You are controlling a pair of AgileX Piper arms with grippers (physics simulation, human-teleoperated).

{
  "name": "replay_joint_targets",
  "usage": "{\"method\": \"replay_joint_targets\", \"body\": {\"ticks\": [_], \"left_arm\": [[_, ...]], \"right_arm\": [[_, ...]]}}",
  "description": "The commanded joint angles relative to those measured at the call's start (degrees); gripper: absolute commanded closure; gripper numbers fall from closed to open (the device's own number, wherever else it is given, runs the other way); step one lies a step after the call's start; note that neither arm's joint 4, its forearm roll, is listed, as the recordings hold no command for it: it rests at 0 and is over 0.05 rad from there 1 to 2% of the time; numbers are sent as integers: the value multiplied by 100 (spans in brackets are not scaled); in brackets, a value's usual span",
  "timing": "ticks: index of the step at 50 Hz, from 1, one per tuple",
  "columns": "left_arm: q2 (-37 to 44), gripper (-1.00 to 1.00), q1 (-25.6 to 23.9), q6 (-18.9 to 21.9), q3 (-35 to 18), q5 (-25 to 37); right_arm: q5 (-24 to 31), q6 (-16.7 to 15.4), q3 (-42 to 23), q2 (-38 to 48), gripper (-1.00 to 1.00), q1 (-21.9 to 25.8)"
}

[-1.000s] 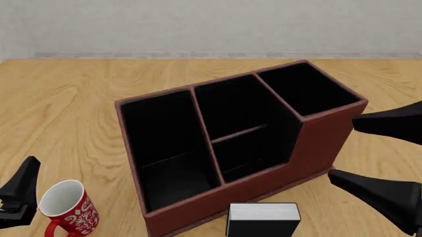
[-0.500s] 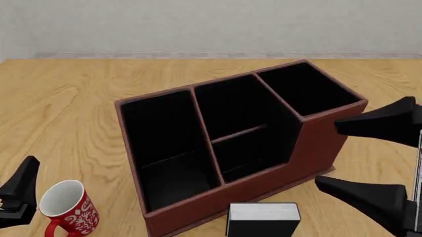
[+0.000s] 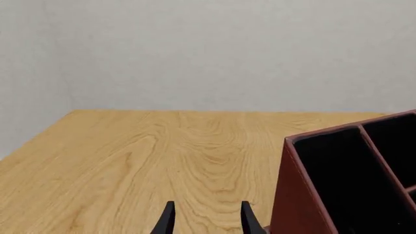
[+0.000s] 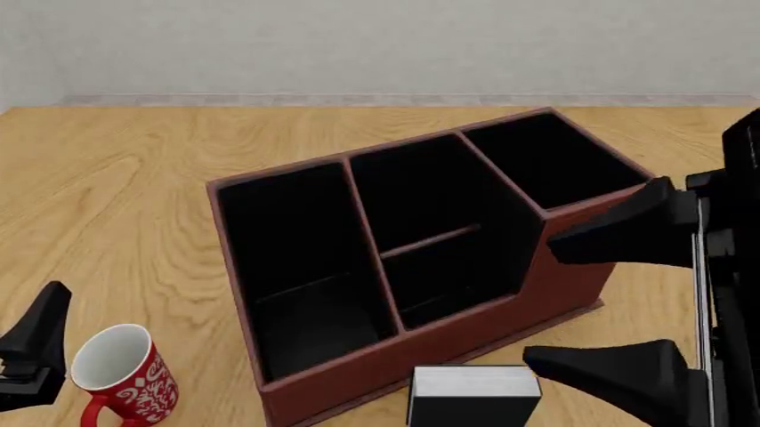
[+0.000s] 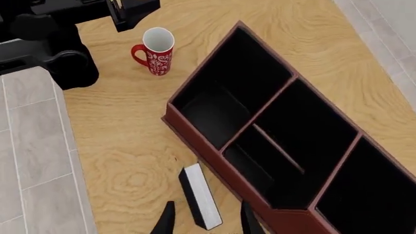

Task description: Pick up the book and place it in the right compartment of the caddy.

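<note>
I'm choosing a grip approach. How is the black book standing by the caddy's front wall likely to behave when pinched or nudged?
The book stands on a narrow edge, white pages up, so a sideways nudge would probably topple it. It looks like a hardcover, likely stiff enough to hold shape across the covers. Its smooth black covers may slip. The right gripper is open, near it, beside the caddy.

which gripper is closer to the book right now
Right. The right gripper hangs open just right of the book; the left gripper sits far left, past the mug.

Right gripper (image 4: 600,307) fingers spread wide — left gripper (image 3: 206,225) parted, low.
</note>
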Motion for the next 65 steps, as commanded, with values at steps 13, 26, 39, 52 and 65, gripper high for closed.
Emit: {"method": "replay_joint_targets", "body": {"ticks": [13, 26, 39, 52, 65], "left_arm": [[-46, -100, -56, 1, -2, 28], [-48, -100, -56, 1, 11, 20], [-55, -100, -55, 0, -3, 31], [-55, -100, -55, 0, 7, 21], [-54, -100, -54, 1, -26, 54]], "right_arm": [[-93, 724, 174, 235, -100, 131], [-135, 845, 271, 359, -100, 118], [-75, 842, 301, 472, -100, 21], [-13, 801, 270, 581, -100, -50], [-14, 731, 358, 656, -100, -207]]}}
